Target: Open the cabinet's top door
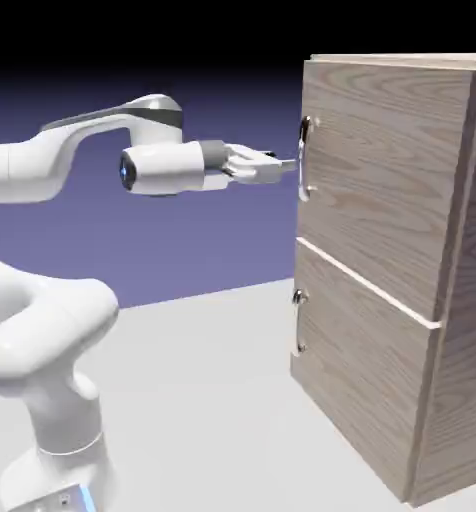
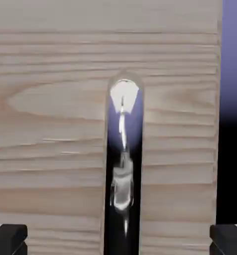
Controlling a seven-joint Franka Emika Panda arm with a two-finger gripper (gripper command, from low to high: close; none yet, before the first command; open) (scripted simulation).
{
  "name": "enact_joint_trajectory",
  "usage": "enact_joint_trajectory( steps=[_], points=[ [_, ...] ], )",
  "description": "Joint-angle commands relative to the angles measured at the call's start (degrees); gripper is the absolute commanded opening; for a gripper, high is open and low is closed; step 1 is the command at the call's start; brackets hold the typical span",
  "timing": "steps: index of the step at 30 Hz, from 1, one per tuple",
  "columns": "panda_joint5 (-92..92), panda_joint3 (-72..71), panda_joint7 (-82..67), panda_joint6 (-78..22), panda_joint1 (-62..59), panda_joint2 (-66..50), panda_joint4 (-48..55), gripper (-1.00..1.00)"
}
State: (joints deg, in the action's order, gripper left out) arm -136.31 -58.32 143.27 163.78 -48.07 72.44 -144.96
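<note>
"Handle [image 2: 122, 179] nearest your camera; why's the claw [image 2: 118, 240] spread wide?"

"So its fingers straddle the bar, which you probably grip next to pull."

"And the top door [image 1: 387, 170]?"

"Shut, above the lower door [image 1: 362, 350], directly ahead of you."

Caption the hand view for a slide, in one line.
The open tool's fingertips stand on either side of the top door's shiny handle, wood grain behind.

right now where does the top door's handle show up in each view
exterior view: the handle is right of the gripper's fingertips, near the upper door's left edge.
hand view: a long bar, centre to bottom edge, between the fingertips.
shared landmark: the wood-grain top door behind it.
</note>
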Motion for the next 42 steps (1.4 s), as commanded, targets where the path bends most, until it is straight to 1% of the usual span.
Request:
enact_joint_trajectory(
  steps=[1, 4, 5, 6, 7, 13, 18, 24, 33, 42],
  points=[
    [-0.8, -0.7, -0.3, -0.7, -1.9, -0.4, 1.2, 0.0],
    [-3.3, -3.2, -1.3, -3.1, -8.3, -1.5, 5.1, 0.0],
    [-3.3, -3.2, -1.3, -3.1, -8.4, -1.6, 5.1, 0.0],
    [-3.3, -3.2, -1.3, -3.1, -8.4, -1.6, 5.1, -1.0],
    [-3.3, -3.2, -1.3, -3.1, -8.4, -1.6, 5.1, -1.0],
    [1.5, 7.2, -4.2, -13.1, 4.0, 1.3, -7.1, -1.0],
    [9.4, 17.6, -5.0, -20.7, 12.9, 4.8, -15.8, -1.0],
    [21.0, 30.1, -4.5, -28.6, 19.0, 9.4, -22.9, -1.0],
    [39.4, 48.8, -3.6, -39.9, 21.1, 14.4, -27.9, -1.0],
    [56.8, 67.5, -4.6, -51.7, 19.7, 13.6, -27.6, -1.0]
  ],
)
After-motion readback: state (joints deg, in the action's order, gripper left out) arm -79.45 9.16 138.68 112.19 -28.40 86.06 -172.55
